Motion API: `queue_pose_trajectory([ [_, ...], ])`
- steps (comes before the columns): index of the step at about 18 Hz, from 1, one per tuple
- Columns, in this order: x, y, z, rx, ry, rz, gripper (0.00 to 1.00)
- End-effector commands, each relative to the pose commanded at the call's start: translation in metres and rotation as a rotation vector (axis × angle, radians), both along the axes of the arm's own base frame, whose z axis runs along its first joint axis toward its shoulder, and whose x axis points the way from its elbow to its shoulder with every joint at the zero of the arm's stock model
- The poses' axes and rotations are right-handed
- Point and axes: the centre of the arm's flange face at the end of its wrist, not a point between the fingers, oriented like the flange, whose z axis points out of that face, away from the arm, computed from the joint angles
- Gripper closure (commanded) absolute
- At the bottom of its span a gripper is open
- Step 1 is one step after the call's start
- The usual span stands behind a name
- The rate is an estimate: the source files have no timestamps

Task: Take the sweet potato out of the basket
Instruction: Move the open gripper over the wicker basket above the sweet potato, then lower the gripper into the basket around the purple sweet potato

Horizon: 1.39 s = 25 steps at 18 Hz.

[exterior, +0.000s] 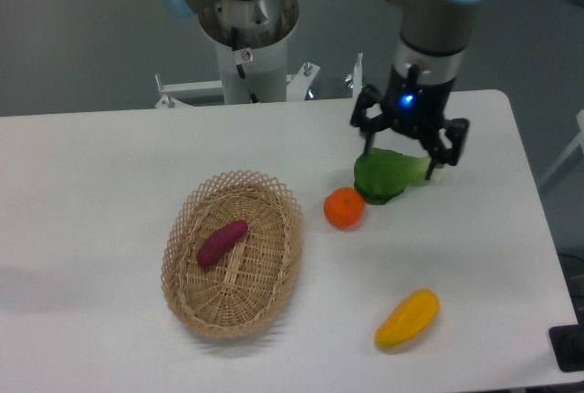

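The white table (109, 165) carries everything. The arm (429, 10) reaches in from the upper right. Below it the basket (182, 233) sits on the left-centre of the table, its oval running from far-right to near-left. The gripper (403, 149) hangs over the far right part of the table, directly above the green leafy vegetable (383, 176). Its fingers stand spread with nothing between them — it is empty and not touching the vegetable as far as this view shows.

The sweet potato (222, 243) lies inside the basket, on the woven floor in its left half, clear of the rim. It is well apart from the gripper, to the left and nearer the camera. Between the two sits the orange (344, 208), just beside the vegetable, so a straight low path would cross it. A raised path looks safer. The yellow mango-shaped fruit (407, 318) lies near the front right, out of the way.

The tuber's long axis runs on a diagonal — the far end points right, the near end points left, roughly along the basket's own length. The fingers now seem to open along a left-right line, so I judge the wrist will need some turning for them to close across the thin middle rather than along the length. Descent must stop short of the wicker floor, and the fingers should enter inside the looped rim.
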Motion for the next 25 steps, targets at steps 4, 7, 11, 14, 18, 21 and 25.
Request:
queue_pose_trajectory([
  [4, 0.047, 0.032, -0.053, 0.025, 0.007, 0.009, 0.00],
  [7, 0.078, 0.049, -0.092, 0.018, -0.005, -0.043, 0.00],
  [11, 0.112, 0.078, -0.128, -0.025, -0.064, -0.043, 0.00],
  [14, 0.140, 0.097, -0.150, -0.060, -0.086, -0.077, 0.00],
  [18, 0.161, 0.107, -0.167, -0.087, -0.106, -0.112, 0.00],
  [21, 0.165, 0.111, -0.176, -0.087, -0.095, -0.113, 0.00],
  [25, 0.171, 0.119, -0.196, -0.141, -0.026, -0.085, 0.00],
])
